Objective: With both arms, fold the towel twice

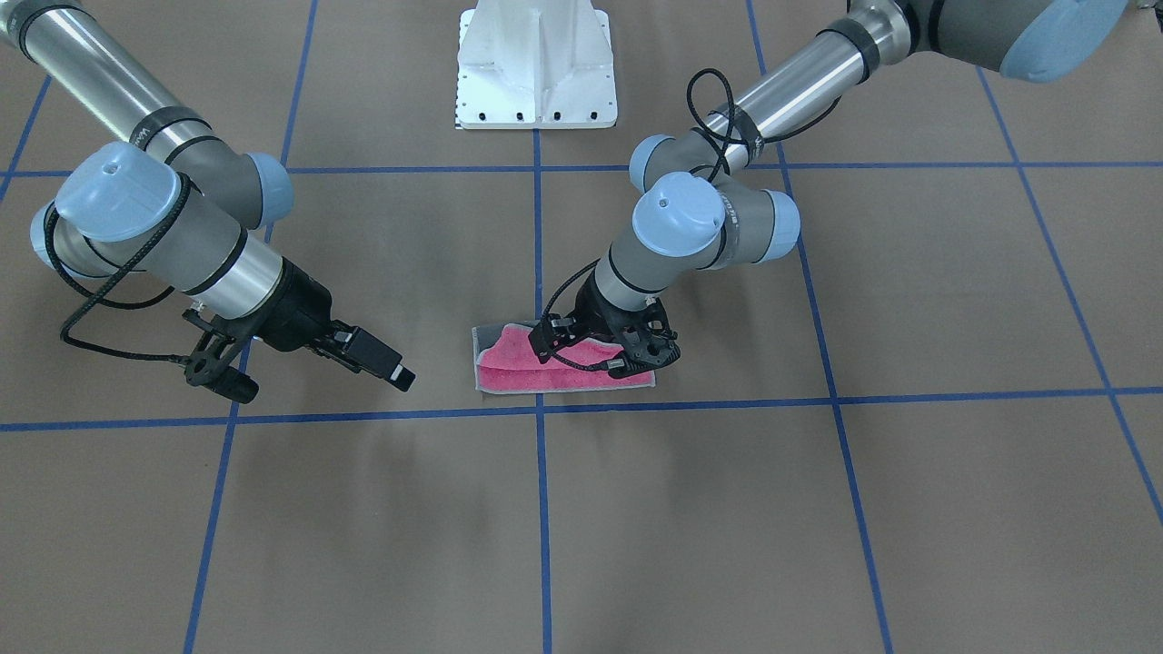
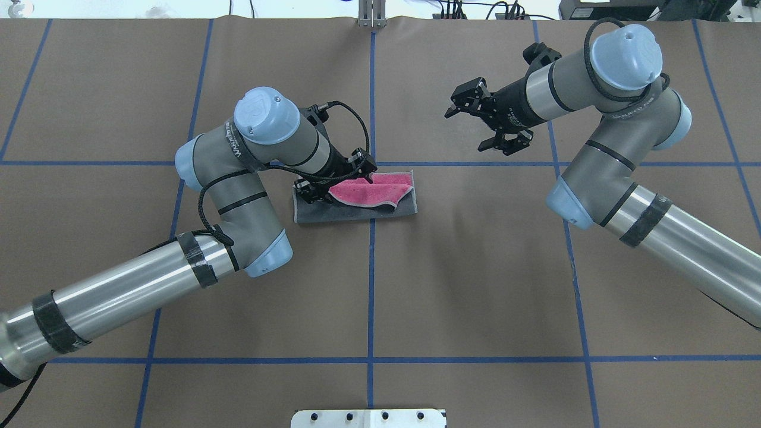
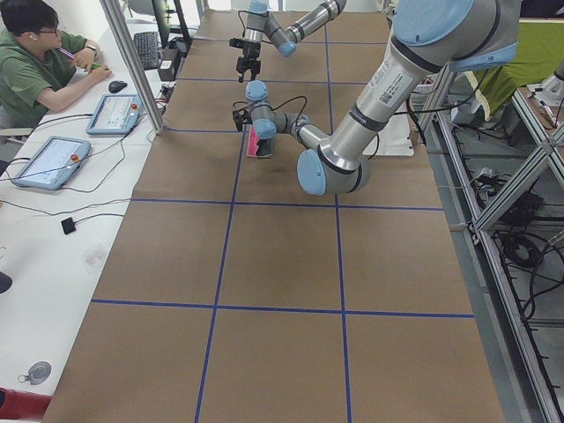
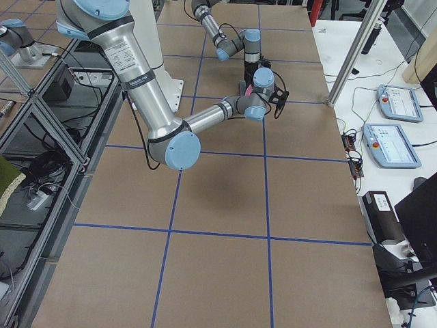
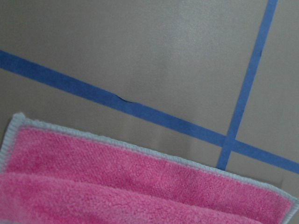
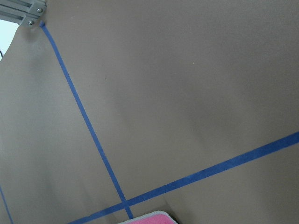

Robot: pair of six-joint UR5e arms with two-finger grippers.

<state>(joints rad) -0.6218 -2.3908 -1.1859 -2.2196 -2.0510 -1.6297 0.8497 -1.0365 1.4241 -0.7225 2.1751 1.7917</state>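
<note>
**A:** Where is the small pink-and-grey terry towel (image 2: 380, 208) lying?

**B:** It is lying about midway across the brown tabletop (image 2: 475, 267), straddling the blue tape line (image 2: 371, 285) that runs from near to far. It is already doubled into a strip. Its long axis is running left to right, with pink showing on top and a grey band along the near edge.

**A:** Which arm is sitting closer?

**B:** The left one. The black left gripper (image 2: 342, 178) is sitting low over the strip's left end, right at the cloth. It is wide open, not pinching the pink layer. Its wrist view is showing brown tabletop, blue tape, pink pile and the pale stitched edge.

**A:** And the right?

**B:** The black right gripper (image 2: 480, 122) is hovering spread wide and empty. It is well apart from the towel, off to the right and farther out.

**A:** So what is the second fold depending on?

**B:** I am judging that it is depending on that left-to-right axis, since one short end needs carrying over the other. The left gripper is sitting at one end, and the free right end is lying on the right arm's side.
</note>
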